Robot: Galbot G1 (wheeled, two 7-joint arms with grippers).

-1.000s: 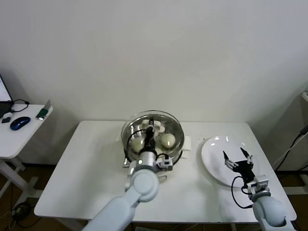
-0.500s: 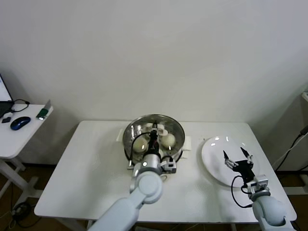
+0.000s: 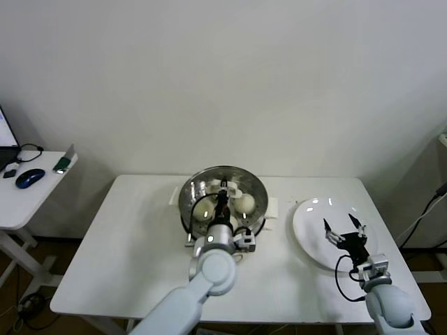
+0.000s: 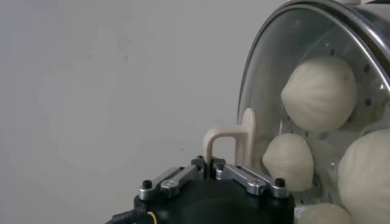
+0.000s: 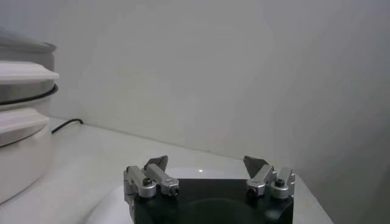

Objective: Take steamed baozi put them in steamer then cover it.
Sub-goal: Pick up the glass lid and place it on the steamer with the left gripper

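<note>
The left gripper (image 4: 210, 165), fingers clenched on the cream handle (image 4: 234, 139), holds the glass cover (image 3: 222, 188) on the steamer (image 3: 222, 213) at mid-desk, over the baozi (image 4: 319, 92). An off-centre release could leave the cover tilted. The right gripper (image 3: 345, 227) hangs over the white plate (image 3: 311, 230) beside the steamer, fingers released.

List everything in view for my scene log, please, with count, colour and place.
steamer: one, shiny steel with white base, middle of the table, toward the back.
cover: one, clear glass with cream handle, on the steamer.
steamed baozi: four, cream-white, inside the steamer under the cover.
plate: one, white, right side of the table.
table: one, white.
side desk: one, white, far left, with a blue mouse.
left gripper: shut on the cover's handle.
right gripper: open, above the plate.
</note>
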